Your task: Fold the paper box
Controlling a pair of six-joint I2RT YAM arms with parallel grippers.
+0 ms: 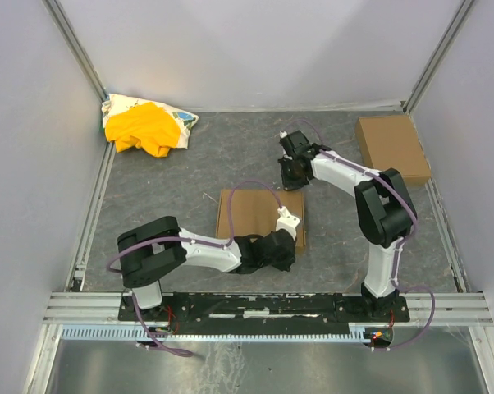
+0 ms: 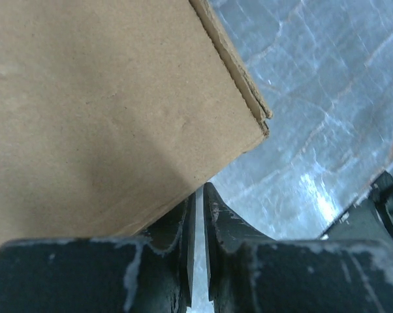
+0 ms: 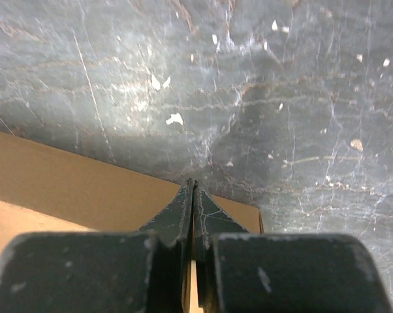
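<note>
The paper box (image 1: 257, 215) lies in the middle of the table as a closed, shallow brown rectangle. It fills the upper left of the left wrist view (image 2: 98, 111), with one corner showing. My left gripper (image 1: 290, 230) rests at the box's front edge. Its jaws (image 2: 200, 190) are shut, with only a thin slit between them and nothing in it. My right gripper (image 1: 291, 182) hovers just above the box's far right corner. It is shut and empty (image 3: 192, 187), and the box's far edge (image 3: 66, 189) lies below it.
A smaller ready-folded brown box (image 1: 392, 148) sits at the back right by the wall. A yellow cloth on a printed bag (image 1: 144, 125) lies in the back left corner. Grey walls and metal rails enclose the dark mat (image 1: 230, 156).
</note>
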